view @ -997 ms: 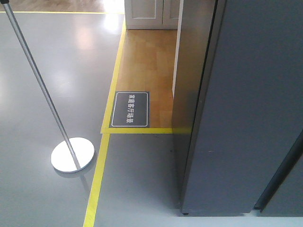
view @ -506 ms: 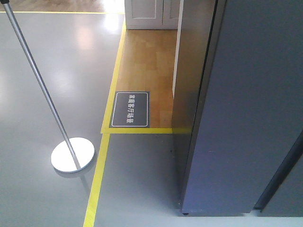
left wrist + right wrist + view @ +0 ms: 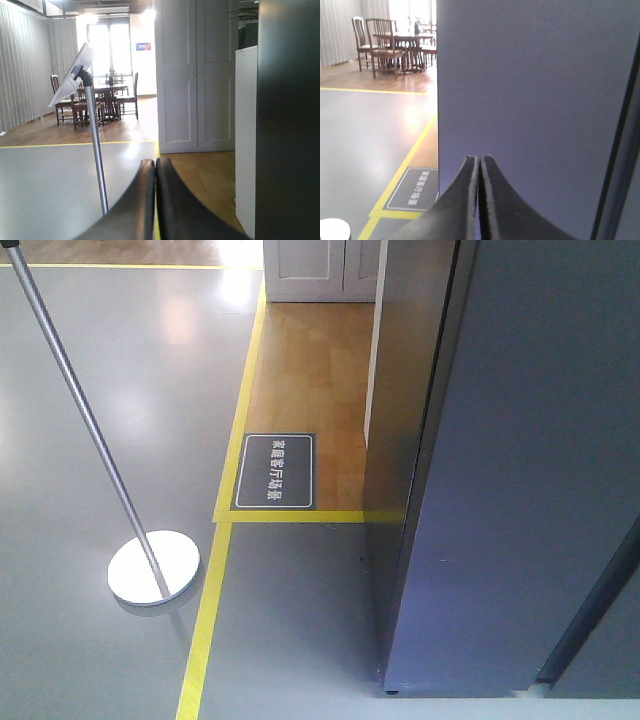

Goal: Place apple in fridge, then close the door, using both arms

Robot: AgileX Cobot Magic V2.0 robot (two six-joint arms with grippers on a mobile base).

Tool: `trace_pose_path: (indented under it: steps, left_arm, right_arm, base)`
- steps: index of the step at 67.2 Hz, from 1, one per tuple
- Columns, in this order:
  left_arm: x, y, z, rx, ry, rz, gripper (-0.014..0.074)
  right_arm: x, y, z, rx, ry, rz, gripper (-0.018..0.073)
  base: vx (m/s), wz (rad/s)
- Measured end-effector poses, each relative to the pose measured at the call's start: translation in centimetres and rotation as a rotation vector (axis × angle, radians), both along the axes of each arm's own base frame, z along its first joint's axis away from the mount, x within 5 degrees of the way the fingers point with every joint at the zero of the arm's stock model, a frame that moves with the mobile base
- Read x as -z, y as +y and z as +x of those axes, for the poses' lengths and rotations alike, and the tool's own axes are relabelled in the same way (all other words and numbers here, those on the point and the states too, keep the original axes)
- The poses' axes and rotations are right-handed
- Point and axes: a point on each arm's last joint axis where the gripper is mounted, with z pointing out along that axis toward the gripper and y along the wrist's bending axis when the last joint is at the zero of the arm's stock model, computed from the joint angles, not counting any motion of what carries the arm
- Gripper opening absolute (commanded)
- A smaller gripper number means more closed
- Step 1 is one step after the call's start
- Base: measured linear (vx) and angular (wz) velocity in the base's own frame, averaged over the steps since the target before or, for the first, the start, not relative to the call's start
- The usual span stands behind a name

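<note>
Both end effectors, left [image 3: 155,172] and right [image 3: 480,167], stayed closed and empty; fridge [image 3: 520,460] unchanged, no apple visible.

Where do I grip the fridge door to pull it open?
No handle shows. Likely the right edge of the door, along the dark vertical slot beside it; bring the right pincer in from the front, opened, since the flat face offers nothing to pinch.
</note>
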Motion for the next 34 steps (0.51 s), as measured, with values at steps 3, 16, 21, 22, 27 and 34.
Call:
trace_pose_path:
  steps: [3,16,21,22,27,34]
  left_arm:
    - [0.00,0.00,0.00,0.000,0.000,0.000,-0.0006]
    - [0.00,0.00,0.00,0.000,0.000,0.000,-0.0006]
    - [0.00,0.00,0.00,0.000,0.000,0.000,-0.0006]
    - [0.00,0.00,0.00,0.000,0.000,0.000,-0.0006]
    - [0.00,0.00,0.00,0.000,0.000,0.000,-0.0006]
    - [0.00,0.00,0.00,0.000,0.000,0.000,-0.0006]
  right_arm:
    - [-0.03,0.00,0.00,0.000,-0.003,0.003,-0.0003]
    - [-0.04,0.00,0.00,0.000,-0.004,0.003,-0.0003]
    - [-0.05,0.00,0.00,0.000,-0.005,0.004,-0.0003]
    - [-0.05,0.00,0.00,0.000,-0.005,0.005,-0.0003]
    - [-0.17,-0.02,0.00,0.002,-0.018,0.008,-0.0003]
    - [-0.44,-0.05,-0.01,0.005,-0.047,0.016,-0.0003]
  base:
    - [0.00,0.00]
    - [0.00,0.00]
    - [0.00,0.00]
    - [0.00,0.00]
    - [0.00,0.00]
    - [0.00,0.00]
